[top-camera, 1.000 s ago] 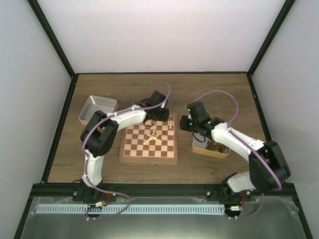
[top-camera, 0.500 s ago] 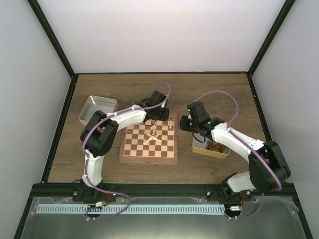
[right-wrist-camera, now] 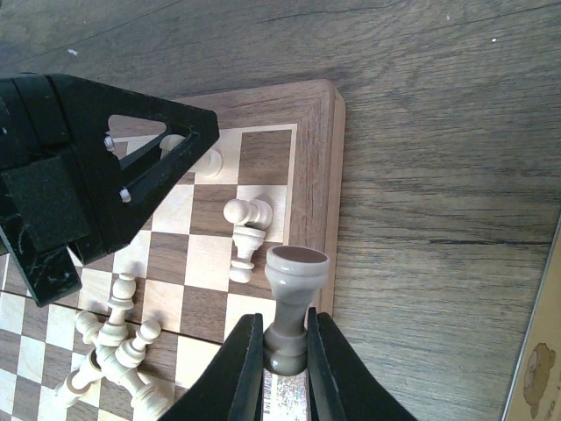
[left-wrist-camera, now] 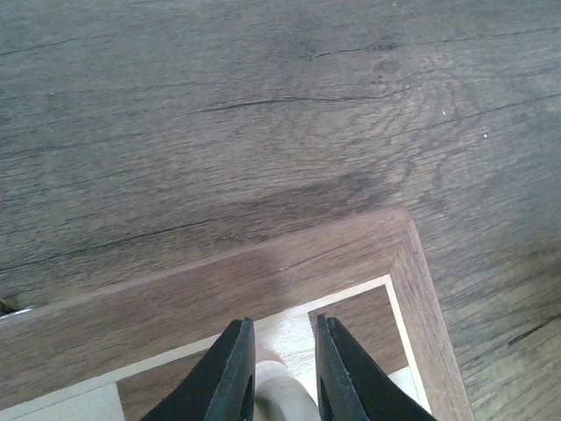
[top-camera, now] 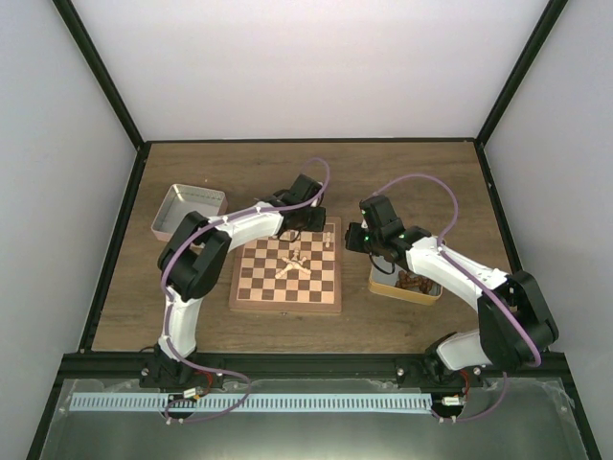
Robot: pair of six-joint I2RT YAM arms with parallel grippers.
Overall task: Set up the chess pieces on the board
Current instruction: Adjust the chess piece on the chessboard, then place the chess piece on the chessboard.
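A dark wood-grain tabletop sat inside a black frame with white walls. A shallow grey tray with pinkish sides lay toward the far left. On the right, a yellow-rimmed tray held small brown items, too small to identify. A pale perforated strip ran along the near metal ledge.

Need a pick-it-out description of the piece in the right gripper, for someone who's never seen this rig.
Find the checked chessboard, then its far right corner, where the right gripper hangs. The piece is held upside down in the air there, clamped between the black jaws. Unlike the pieces loose on the squares nearby, it has its flat, round, rimmed base turned up.
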